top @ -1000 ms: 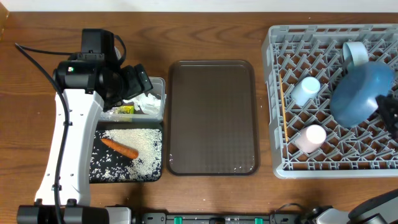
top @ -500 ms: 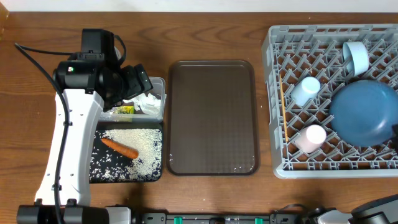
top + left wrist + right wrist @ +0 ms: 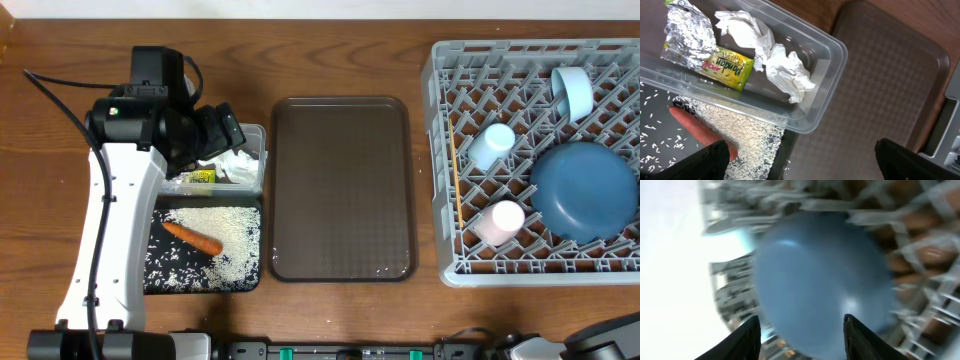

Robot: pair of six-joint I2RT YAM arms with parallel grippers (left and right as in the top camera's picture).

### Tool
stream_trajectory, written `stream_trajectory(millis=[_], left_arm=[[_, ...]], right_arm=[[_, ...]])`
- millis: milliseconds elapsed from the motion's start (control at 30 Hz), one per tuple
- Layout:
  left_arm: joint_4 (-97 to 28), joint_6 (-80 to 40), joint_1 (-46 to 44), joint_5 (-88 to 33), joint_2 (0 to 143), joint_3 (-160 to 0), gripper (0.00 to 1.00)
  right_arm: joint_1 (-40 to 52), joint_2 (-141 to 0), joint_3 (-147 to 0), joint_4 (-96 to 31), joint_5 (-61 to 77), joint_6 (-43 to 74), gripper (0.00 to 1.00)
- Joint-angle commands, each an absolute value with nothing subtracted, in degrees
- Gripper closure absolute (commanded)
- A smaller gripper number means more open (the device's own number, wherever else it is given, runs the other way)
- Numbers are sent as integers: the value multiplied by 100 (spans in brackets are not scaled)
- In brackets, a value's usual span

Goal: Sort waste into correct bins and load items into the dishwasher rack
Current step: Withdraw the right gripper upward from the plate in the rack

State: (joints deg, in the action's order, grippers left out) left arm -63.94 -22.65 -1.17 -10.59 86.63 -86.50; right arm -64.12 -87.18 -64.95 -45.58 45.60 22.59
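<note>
The large blue plate [image 3: 583, 190] lies in the grey dishwasher rack [image 3: 440, 150], next to a light blue cup [image 3: 572, 90], a whitish cup [image 3: 492, 145] and a pale pink cup [image 3: 498, 222]. My right gripper [image 3: 802, 330] hovers over the plate [image 3: 820, 275] with its fingers apart and nothing between them; it is outside the overhead view. My left gripper [image 3: 802, 155] stands wide open and empty above the clear tub [image 3: 835, 50], which holds the foil wrapper [image 3: 690, 35] and white napkins [image 3: 785, 70]. The carrot piece [image 3: 192, 238] and rice [image 3: 225, 235] lie in the black tray [image 3: 160, 280].
A bare brown serving tray [image 3: 342, 185] sits between the bins and the rack. The left arm [image 3: 110, 220] reaches up along the left side of the black tray. Wooden table shows around everything.
The plate went from tilted in the right gripper to lying flat in the rack. The right gripper opened, let it go and drew out of the overhead view. The left arm stayed still.
</note>
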Motion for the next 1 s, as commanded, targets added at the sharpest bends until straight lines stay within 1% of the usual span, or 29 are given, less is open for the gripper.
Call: stream_trajectory(millis=[0, 100, 300, 333, 367, 400, 433, 567, 700, 833, 967], left_arm=[[-6403, -2274, -93, -1092, 8582, -8788, 5], [-6403, -2272, -93, -1092, 8582, -8788, 5], [-6403, -2274, -93, -1092, 8582, -8788, 5], [-6403, -2272, -93, -1092, 8582, -8788, 5], [-6403, -2274, -93, -1092, 8582, -8788, 5], [-6403, -2274, -93, -1092, 8582, -8788, 5], [-6403, -2274, -93, -1092, 8582, -8788, 5], [-6403, -2274, -93, -1092, 8582, -8788, 5], [-6403, -2272, -93, -1092, 8582, -8788, 5], [-6403, -2272, -93, -1092, 8582, -8788, 5], [-6403, -2274, -93, -1092, 8582, -8788, 5]], right_arm=[[-5885, -8501, -6646, -4545, 5784, 1579, 44], [-5122, -8458, -6646, -4563, 5708, 1068, 42], [-3227, -8460, -6646, -4458, 4753, 375, 35], [-2888, -8460, -6646, -4449, 4606, 274, 32], [-2561, -8460, -6646, -4442, 4436, 248, 28], [-2292, -8460, -6646, -4434, 4265, 248, 22], [-1997, -8460, -6646, -4416, 4045, 248, 1], [-1157, -8460, -6646, -4458, 3317, 250, 1], [-631, -8460, -6643, -4458, 3020, 250, 1], [-360, -8460, -6643, -4456, 2995, 250, 1], [-325, -8460, -6643, -4458, 2995, 250, 1]])
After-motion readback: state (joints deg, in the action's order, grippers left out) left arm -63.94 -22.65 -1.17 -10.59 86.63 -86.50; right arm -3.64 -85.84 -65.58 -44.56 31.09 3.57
